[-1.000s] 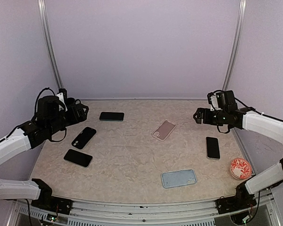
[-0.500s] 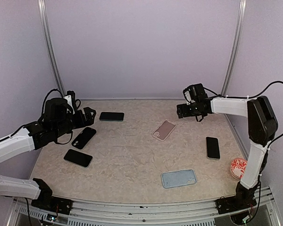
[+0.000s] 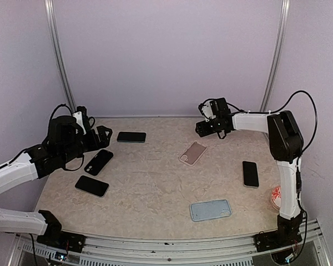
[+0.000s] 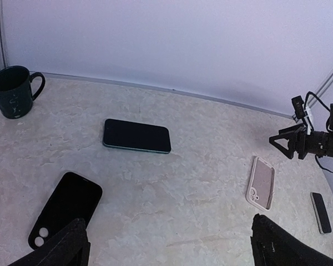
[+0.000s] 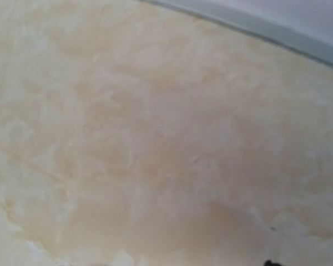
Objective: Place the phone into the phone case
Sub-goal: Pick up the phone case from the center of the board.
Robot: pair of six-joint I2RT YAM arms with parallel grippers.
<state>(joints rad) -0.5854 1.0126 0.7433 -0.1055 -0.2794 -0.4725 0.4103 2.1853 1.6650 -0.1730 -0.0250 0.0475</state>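
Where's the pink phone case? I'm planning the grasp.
In the top view, the pink phone case lies right of centre, just below the right hand.

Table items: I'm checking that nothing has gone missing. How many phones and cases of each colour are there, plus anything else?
Black phones or cases: 4
Pink case: 1
Blue case: 1
Mug: 1
Red dish: 1
Total: 8

Dark mug point(image 4: 14, 91) upright at far-left table corner; red patterned dish point(image 3: 276, 195) near right edge.
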